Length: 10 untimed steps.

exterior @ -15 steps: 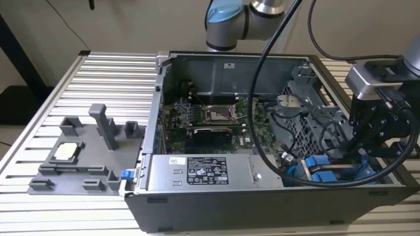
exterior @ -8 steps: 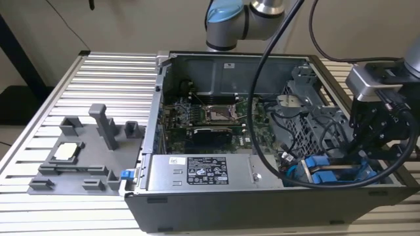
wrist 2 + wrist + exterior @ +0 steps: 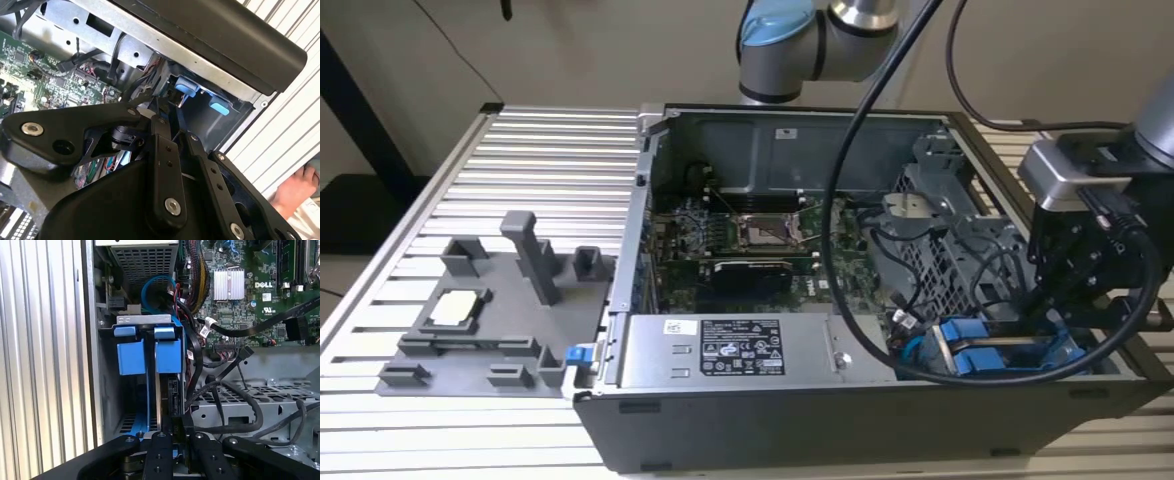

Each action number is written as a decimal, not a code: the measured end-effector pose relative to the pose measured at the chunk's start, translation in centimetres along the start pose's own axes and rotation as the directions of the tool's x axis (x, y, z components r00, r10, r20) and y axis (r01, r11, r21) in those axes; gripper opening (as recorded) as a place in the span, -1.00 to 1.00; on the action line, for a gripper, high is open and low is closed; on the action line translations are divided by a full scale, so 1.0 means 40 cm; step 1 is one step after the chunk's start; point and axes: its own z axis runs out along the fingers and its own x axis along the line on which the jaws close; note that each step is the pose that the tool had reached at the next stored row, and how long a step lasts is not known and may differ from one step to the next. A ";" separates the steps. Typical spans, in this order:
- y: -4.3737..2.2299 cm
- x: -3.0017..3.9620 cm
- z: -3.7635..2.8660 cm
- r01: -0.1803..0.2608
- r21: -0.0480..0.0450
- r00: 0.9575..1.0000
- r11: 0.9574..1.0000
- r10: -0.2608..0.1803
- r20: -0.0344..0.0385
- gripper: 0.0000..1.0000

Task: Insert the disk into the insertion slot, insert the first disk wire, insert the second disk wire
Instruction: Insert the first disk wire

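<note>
Peering down the first wrist view and catching the tool [image 3: 176, 424] pinched nearly shut, apparently clamped on a dark wire plug [image 3: 173, 397] at the edge of the disk [image 3: 167, 356]. Finding that disk on edge inside the insertion slot [image 3: 111, 390], its blue carrier showing at the slot's mouth, just beside a second blue carrier [image 3: 131, 359]. Reading this as disk seated and a wire insertion in hand, though unable to tell whether the plug is fully home. Over in the exterior view, placing all this low in the computer case [image 3: 854, 425], at the exterior view's right, near the power-supply box [image 3: 720, 352]. To do it well: hold the plug square to the disk's connector edge and push straight along the disk's length, no twisting. Mind the loose black cables [image 3: 235, 407] lying over the perforated cage just beside, easy to snag or drag. Go gently, since a tilted plug could jam or bend a contact. Noting also a person's hand [image 3: 296, 186] by the counter [image 3: 280, 120] outside the case, well apart from the tool.
</note>
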 end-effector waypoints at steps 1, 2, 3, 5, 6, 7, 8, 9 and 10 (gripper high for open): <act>0.000 0.000 0.001 0.000 0.000 1.000 1.000 0.000 0.000 -0.62; 0.000 0.000 0.002 0.000 0.000 1.000 1.000 0.000 0.000 -0.62; 0.000 0.000 0.004 0.000 0.000 1.000 1.000 0.000 0.000 -0.62; 0.000 0.000 0.004 0.000 0.000 1.000 1.000 0.000 0.000 -0.62; 0.000 0.000 0.005 0.000 0.000 1.000 1.000 0.000 0.000 -0.62; 0.000 0.000 0.005 0.000 0.000 1.000 1.000 0.000 0.000 -0.62; 0.000 0.000 0.004 0.000 0.000 1.000 1.000 0.000 0.001 -0.62; 0.000 0.000 0.002 0.000 -0.001 1.000 1.000 0.000 0.001 -0.62; 0.000 0.000 0.000 0.000 -0.002 1.000 1.000 0.000 0.002 -0.62</act>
